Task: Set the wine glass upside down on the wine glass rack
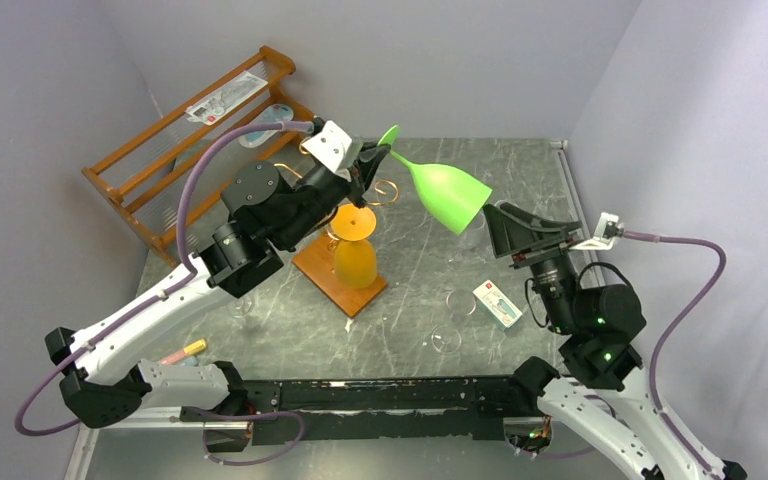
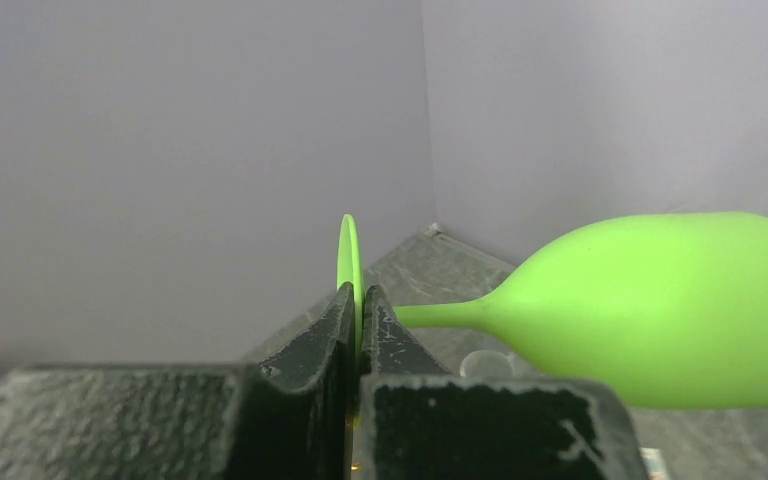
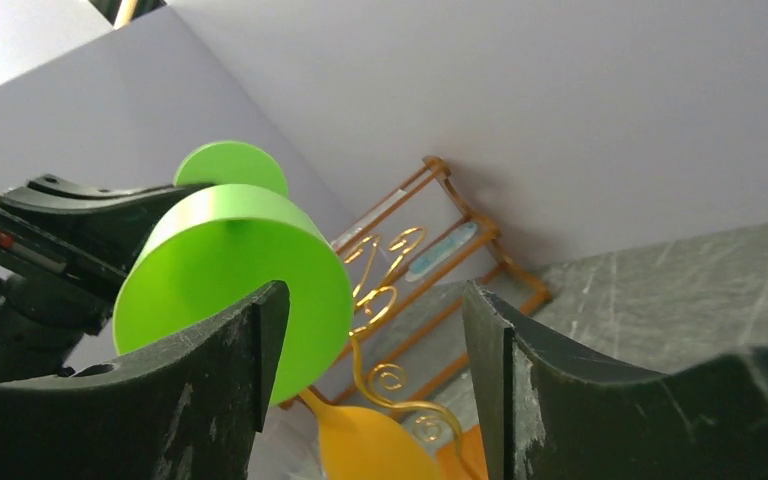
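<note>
Handover pose: the left gripper [image 2: 360,305] is clenched on the foot of the green wine glass [image 1: 447,195], holding it sideways above the table's middle. The right gripper [image 3: 373,300] stands released by the bowl. A foot grip likely suits hanging it on the wine glass rack [image 1: 325,275].

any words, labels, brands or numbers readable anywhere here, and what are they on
Small white box on the table: print and a red mark, too small to read.
Packet on the wooden slatted shelf: print too blurred to read.
No legible text anywhere else.
</note>
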Available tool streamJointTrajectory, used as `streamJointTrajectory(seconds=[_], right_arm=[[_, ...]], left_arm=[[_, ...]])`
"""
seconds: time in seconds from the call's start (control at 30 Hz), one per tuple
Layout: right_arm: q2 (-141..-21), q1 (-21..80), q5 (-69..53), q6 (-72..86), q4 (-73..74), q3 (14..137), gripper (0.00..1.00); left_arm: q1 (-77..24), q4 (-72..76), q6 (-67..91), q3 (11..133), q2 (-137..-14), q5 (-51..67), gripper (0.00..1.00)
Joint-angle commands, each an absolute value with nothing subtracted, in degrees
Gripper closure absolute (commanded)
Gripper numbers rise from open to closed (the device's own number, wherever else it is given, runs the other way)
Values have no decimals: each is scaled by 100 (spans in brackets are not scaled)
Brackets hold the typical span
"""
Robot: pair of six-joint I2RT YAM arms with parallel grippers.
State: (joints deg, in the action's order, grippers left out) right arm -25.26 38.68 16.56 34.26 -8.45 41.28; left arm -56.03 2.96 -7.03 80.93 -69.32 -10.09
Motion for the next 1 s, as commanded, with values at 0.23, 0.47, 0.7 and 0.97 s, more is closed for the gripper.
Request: streamJointTrajectory(seconds=[0.23, 0.47, 0.7, 0.97], right_arm=[[-2357, 3859, 1923, 3248, 615, 5313, 27], [-4031, 3858, 125, 2521, 1622, 6874, 23], [-4830, 3859, -1481, 2305, 1616, 7071, 25], [-5140, 3858, -2361, 2330, 1647, 7043, 41]], left_arm=[[-5599, 487, -2762, 8608, -7051, -233, 95], [-5601, 701, -3681, 8070, -6785, 1157, 95], [-5601, 411, -4205, 7779, -6654, 1963, 95], [-5602, 25, -4502, 7732, -6578, 2382, 95]])
